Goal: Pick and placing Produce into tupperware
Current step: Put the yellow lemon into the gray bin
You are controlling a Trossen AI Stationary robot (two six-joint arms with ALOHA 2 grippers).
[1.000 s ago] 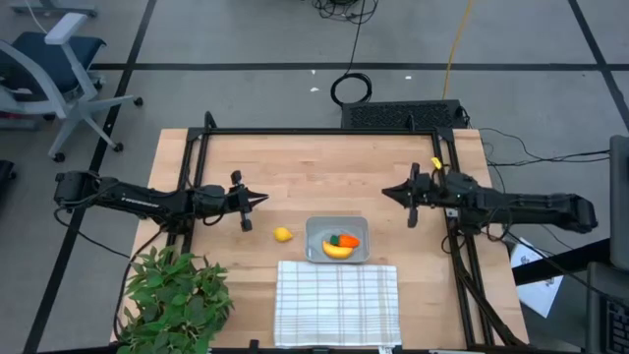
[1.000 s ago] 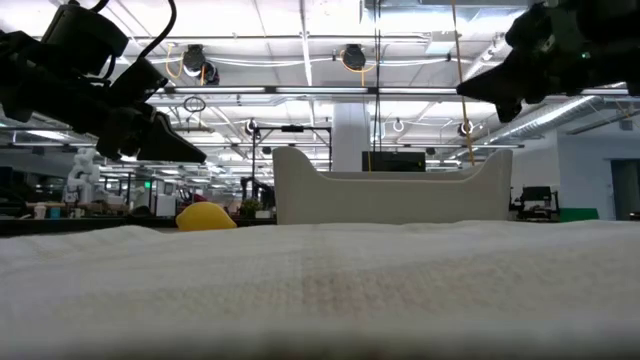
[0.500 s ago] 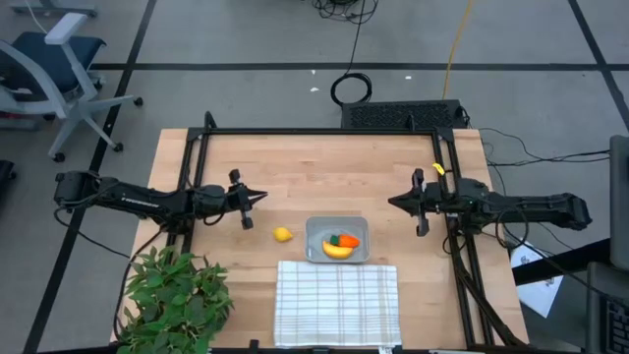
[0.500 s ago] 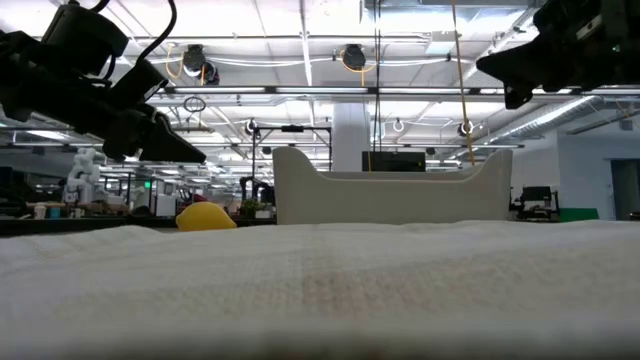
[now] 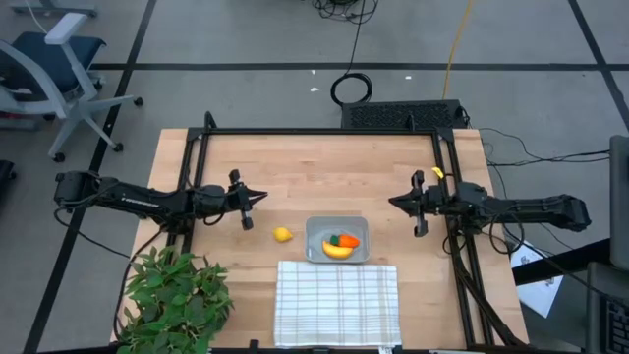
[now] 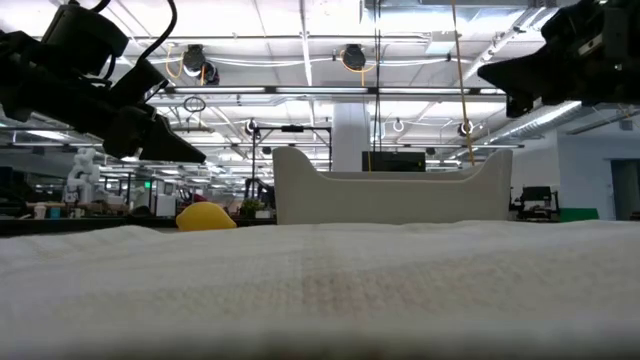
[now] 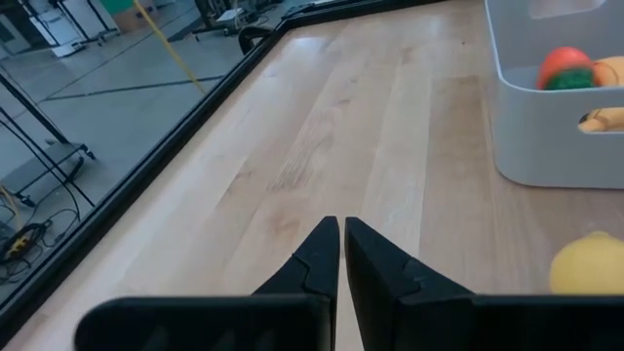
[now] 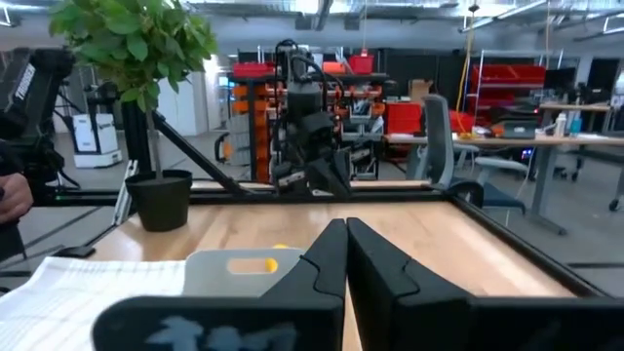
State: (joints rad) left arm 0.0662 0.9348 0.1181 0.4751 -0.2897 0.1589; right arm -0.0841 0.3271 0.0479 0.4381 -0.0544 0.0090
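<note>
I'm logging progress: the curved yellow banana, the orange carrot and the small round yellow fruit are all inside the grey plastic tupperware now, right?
Not quite. The high view shows the curved yellow banana and orange carrot with green top inside the translucent grey plastic tupperware, but the small round yellow fruit lies on the wooden table, beside it, nearer the left pincer.

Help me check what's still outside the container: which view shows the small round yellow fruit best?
The high view: the yellow fruit lies whole on the bare table, left of the container. The low view shows it beside the container wall, the left wrist view crops it at the edge, and the right wrist view barely glimpses it.
</note>
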